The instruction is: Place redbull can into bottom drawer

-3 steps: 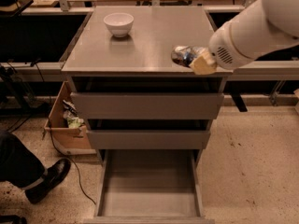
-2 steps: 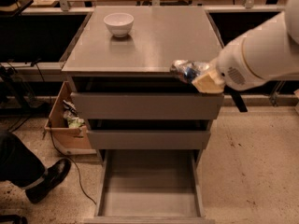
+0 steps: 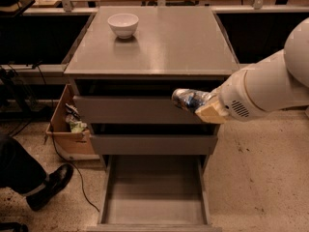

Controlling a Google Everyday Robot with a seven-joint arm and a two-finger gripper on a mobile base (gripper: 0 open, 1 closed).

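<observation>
1. Jaws. My jaws are clamped on the redbull can [image 3: 187, 99]. They hang in the air in front of the cabinet, at the height of the top drawer front [image 3: 120, 110] and towards its right side. One tan finger pad [image 3: 211, 113] shows below and behind the can. The other is hidden.

2. Can attitude. The can lies nearly level. Its long axis runs left to right across the view. The free end points left and sits slightly higher than the gripped end. The gripped end is buried in my jaws, so I cannot tell which end is the top.

3. Can position. The can is clear of the worktop [image 3: 164, 47], below its front edge. It touches nothing but my jaws. It is above the bottom drawer [image 3: 154, 199] and well apart from it.

4. Bottom drawer. The drawer is pulled out towards the camera. Its flat grey floor and low side walls are exposed.

5. Intervening items. The middle drawer front [image 3: 149, 144] lies between the can's level and the open tray. The top and middle drawers are pushed in, and the tray reaches out further than their fronts.

6. Surroundings.
- My white arm [image 3: 270, 83] enters from the right edge.
- A white bowl [image 3: 123, 24] stands upright on the rear left of the worktop, well apart from the can.
- A cardboard box [image 3: 67, 134] holding scraps sits on the floor against the cabinet's left side.
- A person's dark shoe [image 3: 48, 186] rests on the floor, left of the open tray.
- A thin cable [image 3: 72, 170] trails between the shoe and the cabinet.
</observation>
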